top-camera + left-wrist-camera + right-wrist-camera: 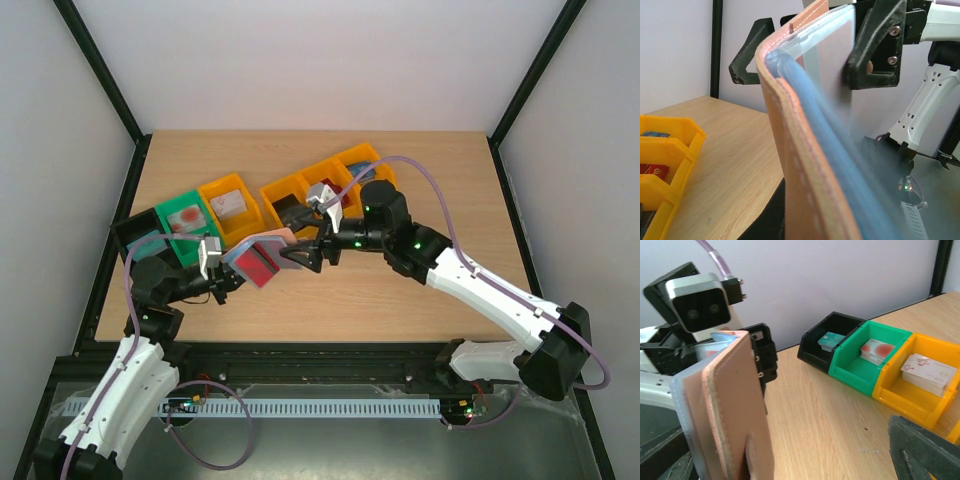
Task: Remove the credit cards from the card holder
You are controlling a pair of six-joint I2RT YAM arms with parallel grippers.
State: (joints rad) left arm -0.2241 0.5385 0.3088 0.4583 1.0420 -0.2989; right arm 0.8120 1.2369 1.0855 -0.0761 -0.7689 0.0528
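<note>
"Right up close we see the card holder (pixel 805 165), tan outside and blue inside. It is up in the air above the table (pixel 400 290)."

"Yes. Our left gripper (pixel 236 272) pinches one end of it tight."

"Our right gripper (pixel 303 256) is spread wide, with a finger (pixel 875 45) on each side of the other end. We cannot tell if it touches."

"Farther back sit a black bin (pixel 832 337), a green bin (pixel 867 365) and a yellow bin (pixel 920 390), with cards (pixel 875 349) inside."

From above and behind onto the whole desk (pixel 450 200); from both wrists, close, facing across the shared card holder (pixel 795 175).
</note>
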